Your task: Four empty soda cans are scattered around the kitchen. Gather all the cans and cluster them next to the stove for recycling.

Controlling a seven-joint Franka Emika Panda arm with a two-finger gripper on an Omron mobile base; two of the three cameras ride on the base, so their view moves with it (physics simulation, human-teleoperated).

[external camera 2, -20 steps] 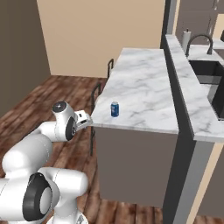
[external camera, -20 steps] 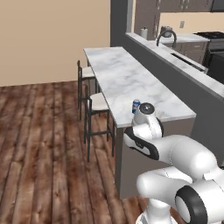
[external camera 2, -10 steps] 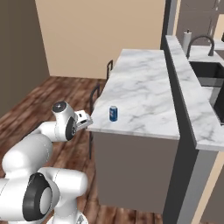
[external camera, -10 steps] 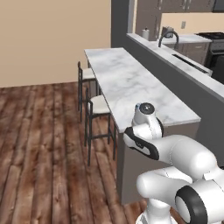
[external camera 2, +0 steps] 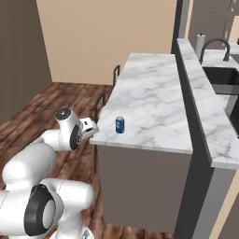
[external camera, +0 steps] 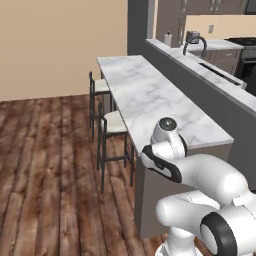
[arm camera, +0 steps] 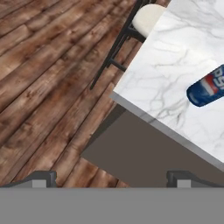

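Closer since the base advanced, blue can stands near island counter corner edge, fingers spread wide.

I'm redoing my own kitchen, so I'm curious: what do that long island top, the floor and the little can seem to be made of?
The island top looks like polished white marble, with grey veins running through it. The floor looks like dark wood planks, with visible grain and seams. The can is probably thin metal with a glossy blue printed wrap and a silvery top, though it is too small to be sure.
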